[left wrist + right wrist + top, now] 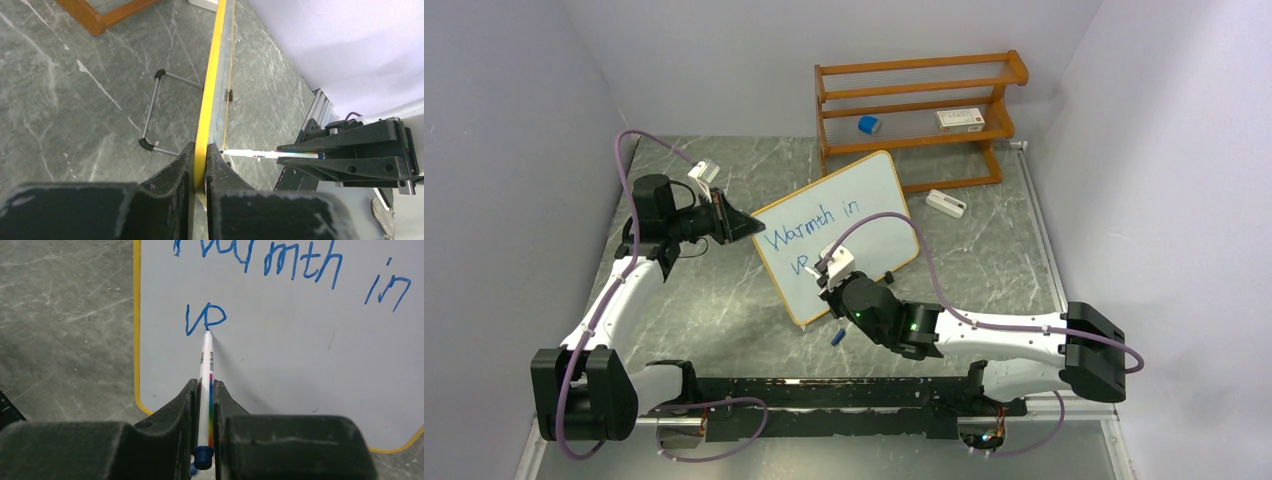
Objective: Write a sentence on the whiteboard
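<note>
Marker grip: right gripper [206,385] is closed tight on the barrel of a rainbow-striped whiteboard marker [206,365]. The tip reaches straight ahead of the gripper and touches the board.
Board grip: left gripper [201,150] is clamped on the yellow-orange frame of the whiteboard [212,75], the edge pinched between both fingers. The board stands tilted on the tabletop [75,100], its wire foot [152,110] behind it, its face squarely ahead of the right gripper.
Sentence: blue handwriting [280,260] reads "Warmth in" above the marker tip. Two rough strokes of a second line sit right at the tip. By my judgement the writing is well short of finished.
Risk, board shift: the board is pinched at only one edge, so pen pressure far from the left gripper could flex or swing it and break the stroke.
Risk, marker slip: the barrel is round and held by a narrow pinch. Pushing too hard could slide it back between the fingers or twist it, lifting the tip.
Risk, smearing: the right arm's purple cable [894,225] arcs across the board face, and a sweep along the line could drag it through the fresh ink.
Risk, room: the lower frame lies close beneath the gripper, so a drifting second line could run off the board.
</note>
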Robot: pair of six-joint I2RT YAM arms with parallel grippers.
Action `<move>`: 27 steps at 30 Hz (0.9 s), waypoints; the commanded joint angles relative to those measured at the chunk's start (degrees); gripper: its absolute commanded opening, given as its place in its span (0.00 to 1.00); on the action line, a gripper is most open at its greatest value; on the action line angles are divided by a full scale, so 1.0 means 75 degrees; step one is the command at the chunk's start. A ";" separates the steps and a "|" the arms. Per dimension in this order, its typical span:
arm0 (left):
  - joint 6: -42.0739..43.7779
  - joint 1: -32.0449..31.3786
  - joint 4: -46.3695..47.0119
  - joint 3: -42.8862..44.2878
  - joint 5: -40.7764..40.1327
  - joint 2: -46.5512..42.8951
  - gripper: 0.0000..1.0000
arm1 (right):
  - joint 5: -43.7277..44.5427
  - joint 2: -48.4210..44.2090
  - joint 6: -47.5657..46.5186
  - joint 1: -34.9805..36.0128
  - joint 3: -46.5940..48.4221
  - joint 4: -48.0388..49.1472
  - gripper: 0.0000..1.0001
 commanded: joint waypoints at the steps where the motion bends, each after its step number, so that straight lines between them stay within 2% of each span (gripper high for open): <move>1: 0.0323 0.0086 -0.0295 -0.0063 -0.0645 0.0099 0.05 | 0.0298 -0.0131 0.0116 -0.0045 -0.0184 -0.0340 0.00; 14: 0.0332 0.0086 -0.0314 -0.0063 -0.0653 0.0085 0.05 | 0.0765 -0.0151 -0.0080 -0.0050 -0.0222 0.0007 0.00; 27: 0.0349 0.0086 -0.0337 -0.0063 -0.0683 0.0079 0.05 | 0.0546 -0.0526 -0.0364 -0.0181 -0.0223 0.0481 0.00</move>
